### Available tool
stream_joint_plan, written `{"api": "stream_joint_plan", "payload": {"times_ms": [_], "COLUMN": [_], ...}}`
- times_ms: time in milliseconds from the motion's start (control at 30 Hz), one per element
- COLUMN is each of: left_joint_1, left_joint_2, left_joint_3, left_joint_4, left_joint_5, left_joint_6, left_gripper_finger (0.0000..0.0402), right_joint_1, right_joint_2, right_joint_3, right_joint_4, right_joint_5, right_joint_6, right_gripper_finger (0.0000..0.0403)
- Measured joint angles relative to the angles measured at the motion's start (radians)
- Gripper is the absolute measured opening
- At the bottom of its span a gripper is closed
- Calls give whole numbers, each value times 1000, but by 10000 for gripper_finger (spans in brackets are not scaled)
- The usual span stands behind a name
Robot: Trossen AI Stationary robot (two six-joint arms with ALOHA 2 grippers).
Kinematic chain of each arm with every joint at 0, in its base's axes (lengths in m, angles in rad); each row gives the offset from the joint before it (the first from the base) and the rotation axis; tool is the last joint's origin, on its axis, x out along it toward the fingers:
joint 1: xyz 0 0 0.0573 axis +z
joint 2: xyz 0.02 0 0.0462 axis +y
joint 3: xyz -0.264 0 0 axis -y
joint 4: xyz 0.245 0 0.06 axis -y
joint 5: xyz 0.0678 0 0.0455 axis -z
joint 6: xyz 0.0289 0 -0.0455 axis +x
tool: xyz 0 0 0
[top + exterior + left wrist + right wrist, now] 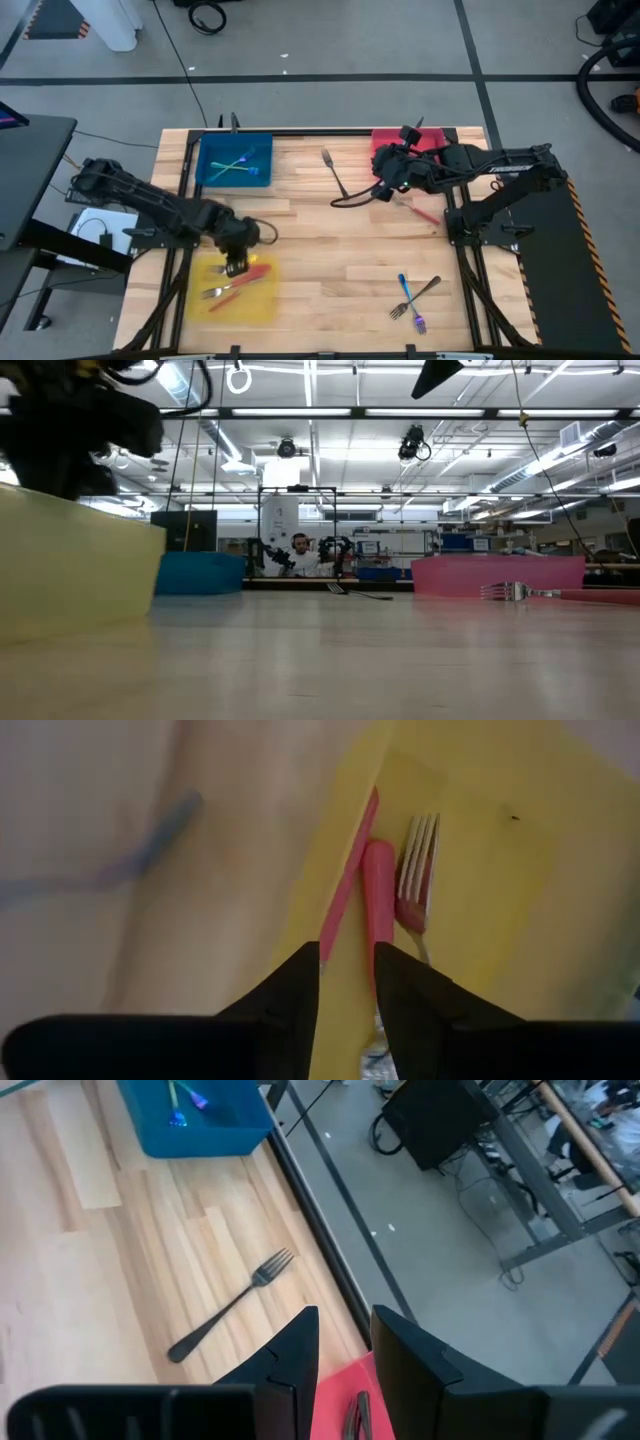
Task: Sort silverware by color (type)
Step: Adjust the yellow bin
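Note:
My left gripper (236,264) (348,970) hovers open with a narrow gap over the yellow tray (262,306). In that tray lie red-handled pieces (243,281), one of them a fork (417,860). A slim red handle (347,890) rests on the tray's floor. My right gripper (386,172) (345,1335) is open over the red tray's (335,1390) left corner, where a dark piece (356,1415) lies. Iridescent pieces (238,164) sit in the blue tray. A dark fork (330,168) (228,1308), another dark piece (352,201) and a red-handled fork (424,212) (512,592) lie on the table.
Near the table's near right part lie a blue-and-purple fork and a dark fork. The blue tray (210,150) sits at the far left, the red tray (432,138) at the far right. A person (298,548) sits in the room behind.

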Motion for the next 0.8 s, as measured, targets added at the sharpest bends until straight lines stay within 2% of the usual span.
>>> {"api": "stream_joint_plan", "payload": {"times_ms": [200,367,567,800], "left_joint_1": [207,322,322,219], "left_joint_2": [0,0,14,55], "left_joint_3": [0,0,1,0], "left_joint_4": [2,5,-1,3], "left_joint_5": [-14,28,40,50], "left_joint_6": [276,308,318,254], "left_gripper_finger": [107,107,106,81], "right_joint_1": [-24,-39,-46,-46], "right_joint_2": [0,0,0,0], "right_joint_3": [0,0,0,0], "right_joint_4": [0,-4,-5,-14], "right_joint_5": [-51,-83,-112,-112], "right_joint_6": [-7,-7,-7,-4], "right_gripper_finger": [103,103,103,103]}}
